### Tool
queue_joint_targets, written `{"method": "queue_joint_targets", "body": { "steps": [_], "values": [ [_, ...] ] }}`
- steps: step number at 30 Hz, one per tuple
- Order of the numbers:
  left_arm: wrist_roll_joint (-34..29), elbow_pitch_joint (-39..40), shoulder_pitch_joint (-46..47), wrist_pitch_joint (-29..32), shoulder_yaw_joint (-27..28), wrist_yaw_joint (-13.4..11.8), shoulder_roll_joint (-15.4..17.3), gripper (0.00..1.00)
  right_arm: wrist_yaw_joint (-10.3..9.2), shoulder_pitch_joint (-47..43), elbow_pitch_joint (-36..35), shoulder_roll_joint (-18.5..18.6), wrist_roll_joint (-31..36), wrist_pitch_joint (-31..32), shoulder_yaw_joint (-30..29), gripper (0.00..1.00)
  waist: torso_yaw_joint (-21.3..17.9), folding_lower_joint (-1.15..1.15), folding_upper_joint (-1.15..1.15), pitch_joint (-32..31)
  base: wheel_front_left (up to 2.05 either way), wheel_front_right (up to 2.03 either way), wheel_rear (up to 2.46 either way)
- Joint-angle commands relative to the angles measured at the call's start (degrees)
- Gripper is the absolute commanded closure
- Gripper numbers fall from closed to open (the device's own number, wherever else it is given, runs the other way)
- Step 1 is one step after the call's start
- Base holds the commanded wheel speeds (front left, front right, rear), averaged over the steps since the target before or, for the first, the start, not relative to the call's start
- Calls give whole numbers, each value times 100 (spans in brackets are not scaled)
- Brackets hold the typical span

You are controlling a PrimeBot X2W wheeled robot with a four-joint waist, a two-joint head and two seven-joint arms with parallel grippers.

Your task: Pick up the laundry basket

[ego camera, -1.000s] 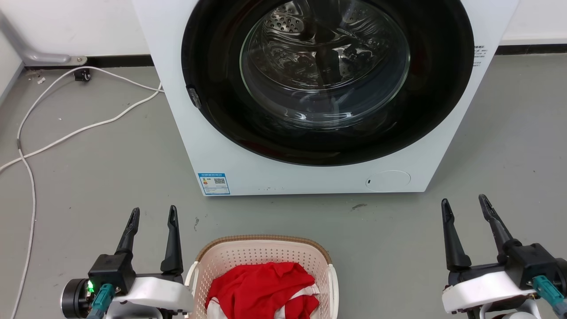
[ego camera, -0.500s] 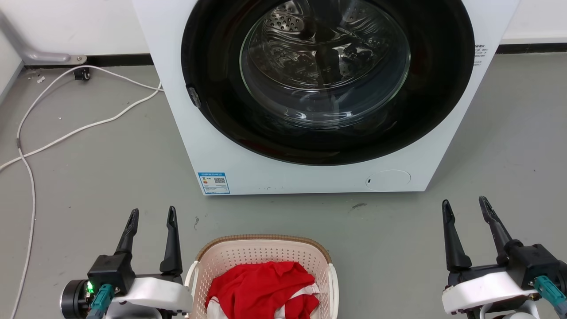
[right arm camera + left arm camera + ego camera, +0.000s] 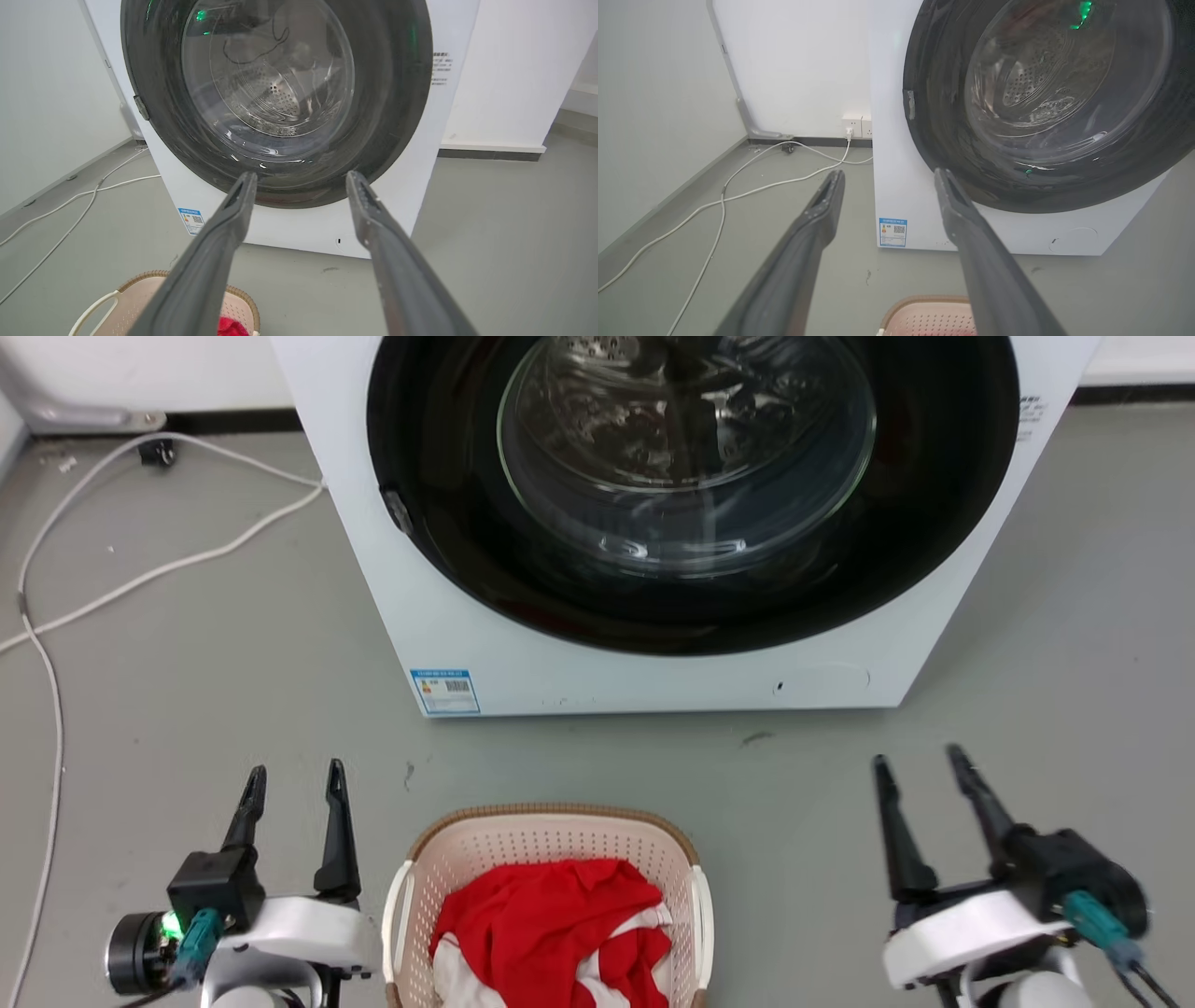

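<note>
Grey floor (image 3: 187, 663), white wall behind, white front-load washing machine (image 3: 485, 644) at 12 o'clock in the head view with its dark round door shut, loose white cable (image 3: 140, 579) trailing at 10 o'clock. The laundry basket (image 3: 551, 812) sits on the floor at 6 o'clock, well short of the washer, with a red garment (image 3: 551, 924) heaped inside. Left gripper (image 3: 295, 770) is at 7 o'clock, fingers spread wide and holding nothing; its wrist body is just beside the basket's left handle (image 3: 400, 915), not touching as far as I can tell. Right gripper (image 3: 917, 756) is at 5 o'clock, also spread wide and empty, well apart from the right handle (image 3: 702, 915). Step in hand looks like the approach, no grasp made yet. To do it well: drop both grippers lower and swing them inward to 6 o'clock; the right arm has more ground to cover, so time the two to arrive together. Take one white handle in each, fingers straddling the loop, and close evenly. Thin perforated plastic will likely flex, so squeeze gently and lift level, or the garment may slide out. Keep the fingertips off the washer front.
</note>
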State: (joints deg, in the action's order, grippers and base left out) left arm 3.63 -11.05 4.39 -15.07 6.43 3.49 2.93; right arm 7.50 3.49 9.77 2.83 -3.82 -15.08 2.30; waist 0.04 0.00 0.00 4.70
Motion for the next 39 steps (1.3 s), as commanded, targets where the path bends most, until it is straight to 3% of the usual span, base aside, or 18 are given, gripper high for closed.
{"method": "queue_joint_targets", "body": {
  "steps": [1,7,17,28,39],
  "values": [
    [8,-194,173,-16,46,71,27,0,-2,151,169,10,-13,-14,112,0,15,0,0,166,0,0,0],
    [52,-933,769,-15,167,279,262,0,-2,780,931,8,-12,-14,624,0,42,0,0,706,0,0,0],
    [118,-2711,1827,-15,3,381,783,0,-3,1905,2439,9,-37,-13,1329,0,38,0,0,1668,0,0,0],
    [442,-4235,2806,-16,-685,400,1067,0,-3,2809,4020,7,-403,-13,1981,0,36,0,0,2411,0,0,0],
    [910,-5092,3448,-16,-1370,401,1141,0,-3,3348,4896,7,-1129,-13,2651,0,74,0,0,2939,0,0,0]
  ]
}}
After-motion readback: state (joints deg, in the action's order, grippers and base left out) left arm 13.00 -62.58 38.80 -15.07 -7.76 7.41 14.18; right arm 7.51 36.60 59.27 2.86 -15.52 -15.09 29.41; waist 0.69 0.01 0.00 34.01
